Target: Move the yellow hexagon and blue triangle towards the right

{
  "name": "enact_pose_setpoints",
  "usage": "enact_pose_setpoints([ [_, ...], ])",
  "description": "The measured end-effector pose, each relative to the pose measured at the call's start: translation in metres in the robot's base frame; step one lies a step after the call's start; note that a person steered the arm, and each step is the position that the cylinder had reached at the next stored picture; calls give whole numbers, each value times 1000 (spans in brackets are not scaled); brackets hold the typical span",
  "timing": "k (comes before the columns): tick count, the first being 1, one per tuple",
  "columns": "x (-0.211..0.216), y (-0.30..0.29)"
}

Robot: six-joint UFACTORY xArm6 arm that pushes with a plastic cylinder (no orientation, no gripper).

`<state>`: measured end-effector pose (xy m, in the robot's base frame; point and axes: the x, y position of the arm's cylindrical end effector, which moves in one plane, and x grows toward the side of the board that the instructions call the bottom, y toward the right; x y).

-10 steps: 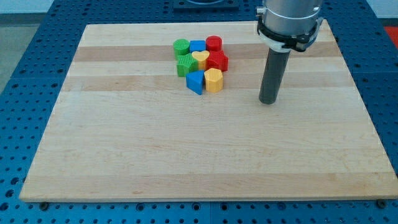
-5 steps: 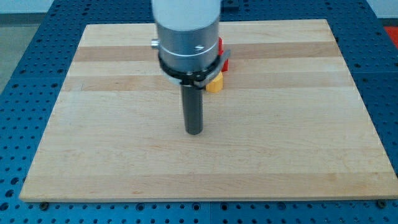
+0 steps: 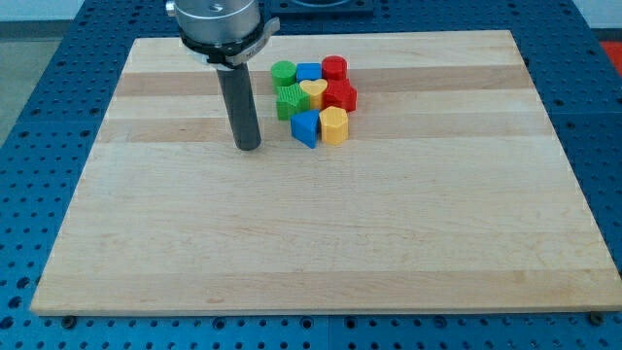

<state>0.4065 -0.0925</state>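
The yellow hexagon (image 3: 333, 125) and the blue triangle (image 3: 305, 128) sit side by side at the bottom of a tight cluster of blocks in the upper middle of the wooden board (image 3: 321, 243). The triangle is on the left, touching the hexagon. My tip (image 3: 249, 147) rests on the board to the left of the blue triangle, about a block's width away and not touching it. The rod rises up from the tip to the arm's head at the view's top.
Above the pair are a green block (image 3: 290, 102), a yellow heart (image 3: 313, 91), a red block (image 3: 340, 95), a green cylinder (image 3: 283, 71), a blue block (image 3: 309, 72) and a red cylinder (image 3: 334, 68). The board lies on a blue perforated table (image 3: 39, 117).
My tip has swept from the right of the cluster, round its bottom side, to its left. No block has moved.
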Motion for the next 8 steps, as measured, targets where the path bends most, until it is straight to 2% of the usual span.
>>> enact_pose_setpoints([
  [3, -12, 75],
  [6, -32, 181],
  [8, -33, 194],
])
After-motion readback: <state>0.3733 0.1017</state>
